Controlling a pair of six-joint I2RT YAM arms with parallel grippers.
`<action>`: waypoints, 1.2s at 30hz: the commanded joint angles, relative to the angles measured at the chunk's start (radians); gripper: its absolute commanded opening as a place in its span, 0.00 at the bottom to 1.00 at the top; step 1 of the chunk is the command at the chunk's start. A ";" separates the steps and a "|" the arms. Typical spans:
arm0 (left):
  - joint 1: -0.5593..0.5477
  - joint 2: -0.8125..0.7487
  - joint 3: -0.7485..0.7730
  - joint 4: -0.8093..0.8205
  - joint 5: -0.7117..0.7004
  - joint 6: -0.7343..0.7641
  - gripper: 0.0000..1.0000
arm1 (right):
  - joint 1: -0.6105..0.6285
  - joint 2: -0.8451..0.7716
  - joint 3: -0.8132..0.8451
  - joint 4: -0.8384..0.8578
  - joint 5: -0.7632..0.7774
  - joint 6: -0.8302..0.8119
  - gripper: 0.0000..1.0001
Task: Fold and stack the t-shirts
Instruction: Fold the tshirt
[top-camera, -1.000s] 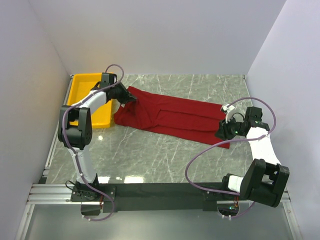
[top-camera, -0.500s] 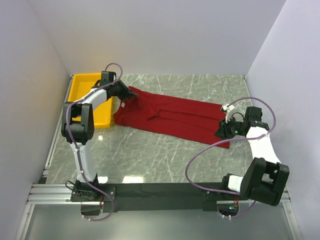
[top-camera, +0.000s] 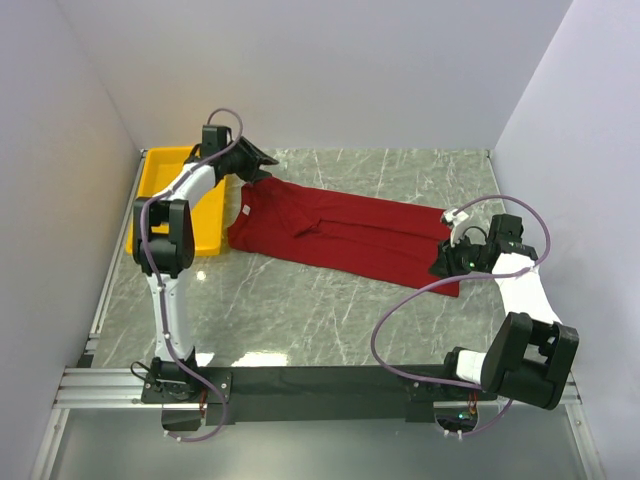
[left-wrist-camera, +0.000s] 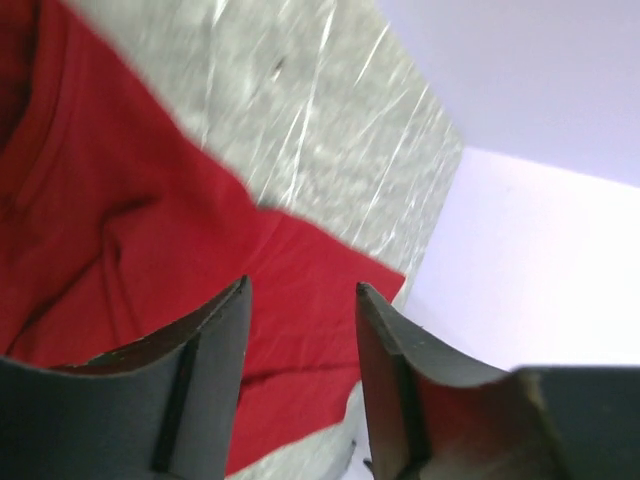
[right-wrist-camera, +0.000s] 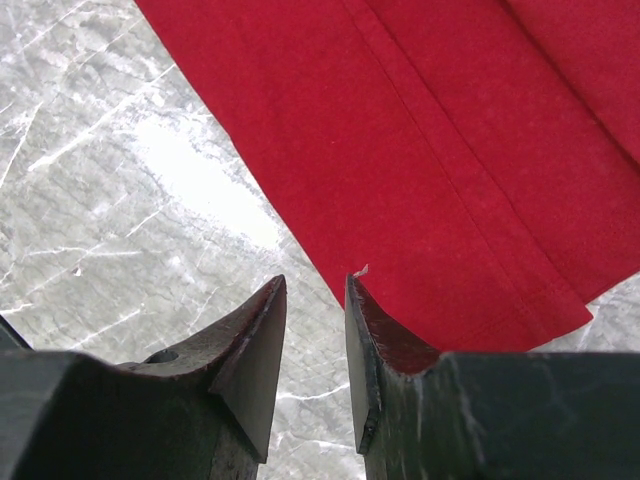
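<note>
The dark red t-shirt (top-camera: 345, 235) lies stretched flat across the marble table, its collar end with a small white neck label (top-camera: 243, 209) at the left. Above and behind that end hangs my left gripper (top-camera: 263, 160), open and holding nothing. In the left wrist view its jaws (left-wrist-camera: 300, 292) stand apart, with the t-shirt (left-wrist-camera: 120, 240) well below them. My right gripper (top-camera: 441, 264) sits low at the shirt's right end. In the right wrist view it (right-wrist-camera: 315, 285) is open by a narrow gap over bare marble, just beside the shirt's near edge (right-wrist-camera: 420, 180).
A yellow plastic tray (top-camera: 160, 165) stands at the far left against the wall, partly under the left arm. White walls close in the table on three sides. The right arm's purple cable (top-camera: 400, 310) loops over the near marble.
My left gripper has let go of the shirt's collar end, opened and risen back toward the far wall. That end now lies flat. The right arm has not moved.
</note>
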 joint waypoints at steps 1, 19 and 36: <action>0.007 0.006 0.123 -0.039 -0.039 0.064 0.52 | 0.005 0.001 0.010 0.016 -0.022 0.001 0.37; -0.033 -0.802 -0.533 -0.100 -0.424 0.547 0.69 | 0.555 0.226 0.356 0.140 0.224 -0.240 0.55; 0.036 -1.515 -0.955 -0.289 -0.595 0.434 0.93 | 0.965 0.716 0.772 0.338 0.470 -0.279 0.56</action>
